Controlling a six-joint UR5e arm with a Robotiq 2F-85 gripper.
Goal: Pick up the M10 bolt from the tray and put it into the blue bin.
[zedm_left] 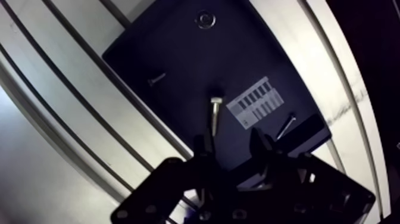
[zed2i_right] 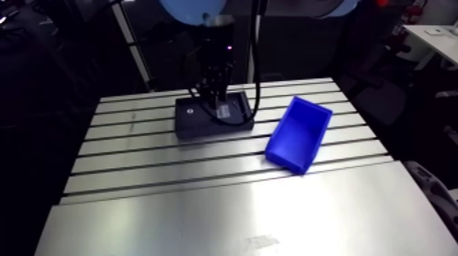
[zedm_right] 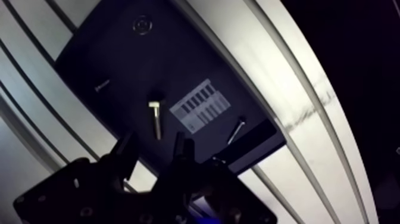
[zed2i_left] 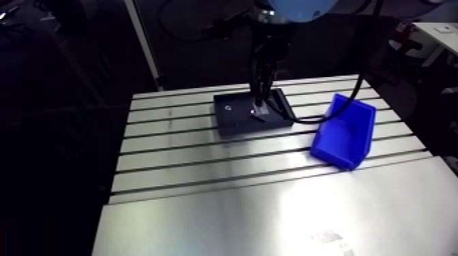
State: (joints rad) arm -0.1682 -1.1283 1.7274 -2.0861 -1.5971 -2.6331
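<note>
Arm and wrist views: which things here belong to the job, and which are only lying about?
Job: M10 bolt, tray, blue bin, open claw.
Lying about, all on the tray: small screw, thin screw, ring-shaped part, printed label.

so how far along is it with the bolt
Done: the gripper is over the tray, fingers open. In hand: lining up on the bolt, which lies flat on the tray just ahead of the fingers, not gripped yet. Left: close on it, lift, and carry it to the blue bin, which looks empty.
</note>
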